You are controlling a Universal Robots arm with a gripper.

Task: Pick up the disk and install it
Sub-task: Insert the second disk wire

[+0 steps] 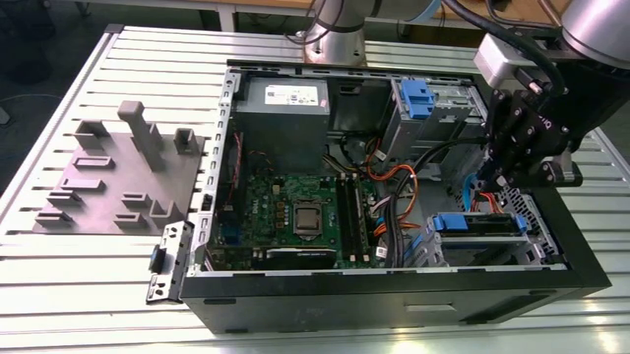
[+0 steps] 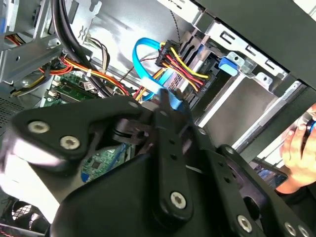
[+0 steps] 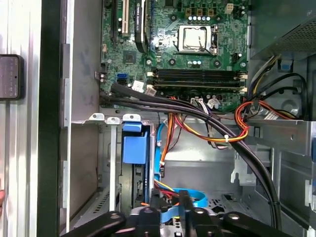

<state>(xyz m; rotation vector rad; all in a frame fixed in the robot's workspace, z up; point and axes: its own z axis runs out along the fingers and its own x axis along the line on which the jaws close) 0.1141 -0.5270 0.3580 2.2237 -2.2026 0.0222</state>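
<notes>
The disk sits in the lower drive bay at the exterior view's right of the open computer case. Its blue carrier bracket faces up, and red, yellow and blue cables run to its end beside a blue tab. My gripper hangs inside the case just above that bay. Its fingers are drawing together, but it is not yet shut. A blue flat cable passes right by the tips; whether it is pinched I cannot tell.
A motherboard fills the case floor, with a grey power-supply box behind it. Another blue-bracketed cage is at the back. Black cable bundles cross the case. A grey fixture block lies outside. A person's hand is close by.
</notes>
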